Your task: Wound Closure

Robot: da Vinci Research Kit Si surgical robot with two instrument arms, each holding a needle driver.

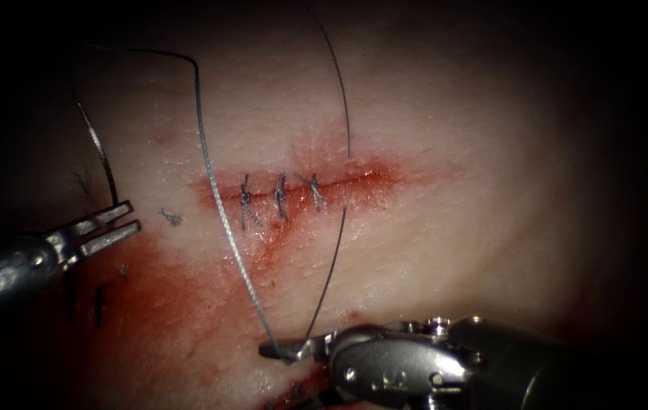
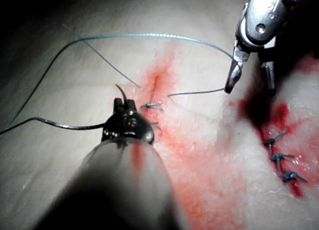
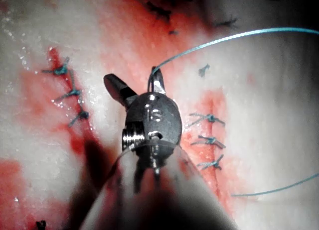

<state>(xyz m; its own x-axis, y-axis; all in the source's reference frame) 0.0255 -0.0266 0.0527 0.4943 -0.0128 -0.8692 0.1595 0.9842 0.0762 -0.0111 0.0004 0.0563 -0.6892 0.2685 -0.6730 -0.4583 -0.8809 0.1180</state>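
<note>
On the tissue the cut runs crosswise, with three knotted stitches on its left part. Off the cut's left end, my left tool grips the dark curved needle near one end. The needle is out of the tissue; a short tip pokes past the jaws. The thread arcs from the back down to my right tool, in front of the cut. A second strand crosses the cut just right of the last knot. The right tool is open, with thread lying against one jaw.
Red fluid stains the tissue in front and to the left of the cut. A short cut end of thread lies near the left tool's jaws. A second stitched row shows in the right wrist view.
</note>
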